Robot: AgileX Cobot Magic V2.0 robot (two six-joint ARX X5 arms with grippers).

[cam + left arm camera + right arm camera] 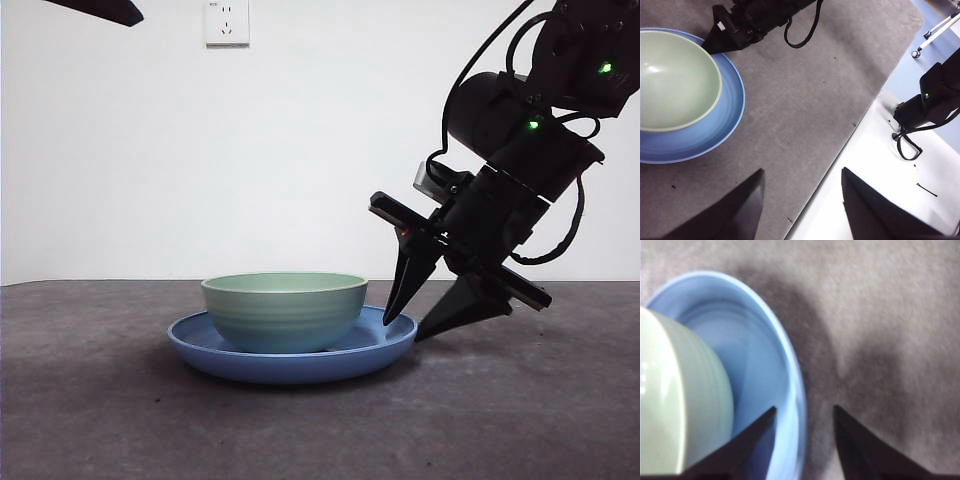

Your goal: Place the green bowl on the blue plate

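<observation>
Mint-green bowl [285, 311] sits upright inside the blue plate [385, 347], roughly centred, w/ plate rim showing left, right & in front of it in the front view. Plate rests flat on the dark grey felt-like table cover [520, 410].

Right gripper [415, 328] is down low at the plate's edge, on the side away from the bowl's centre. Its 2 black jaws are spread apart & hold nothing. In the right wrist view, right gripper [804, 414] straddles the plate's rim: 1 jaw over the plate's inner floor, the other over the grey cover just outside. Bowl [685, 405] is near the inner jaw but apart from it; can't tell if either jaw tip touches the plate [785, 385].

Left gripper [802, 182] hangs high & well off to the side, jaws wide apart, empty, over the cover's edge where grey meets a white surface [875, 165]. From there bowl [675, 80] & plate [725, 125] show from above, w/ the right gripper's tip at the plate's far rim.

White wall behind has 1 power socket [227, 22]. Black tip at the front view's top corner [100, 9] is the waiting arm.
</observation>
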